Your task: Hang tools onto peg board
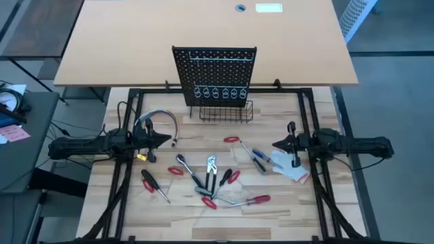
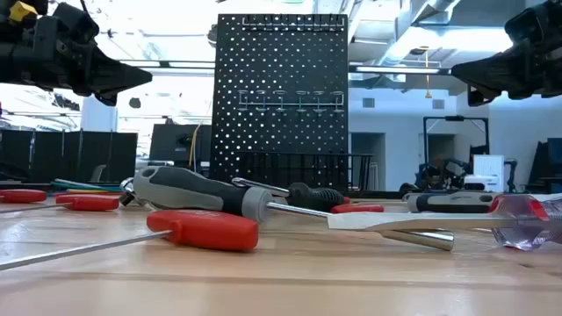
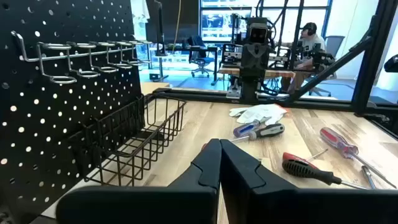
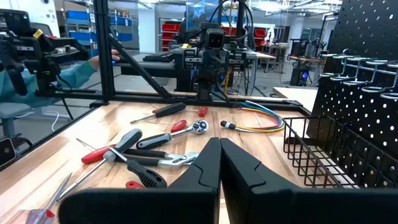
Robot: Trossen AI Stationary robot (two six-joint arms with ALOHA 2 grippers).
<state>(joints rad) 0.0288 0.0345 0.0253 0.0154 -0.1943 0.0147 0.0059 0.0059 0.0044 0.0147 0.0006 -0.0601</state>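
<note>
Beyond my wooden surface (image 1: 285, 217): a bright workshop with desks (image 3: 233, 68), office chairs (image 3: 200, 61), blue shelving (image 4: 78, 22) and grey floor (image 1: 397, 95).

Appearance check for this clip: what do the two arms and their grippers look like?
Both arms are matte black and chunky. The left gripper and right gripper end in dark, tapered, wedge-shaped fingers. The left arm carries a small yellow marking.

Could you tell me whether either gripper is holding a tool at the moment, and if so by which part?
Nothing is held. The left gripper and the right gripper are both shut on nothing, above the table; the tools lie on the wood.
</note>
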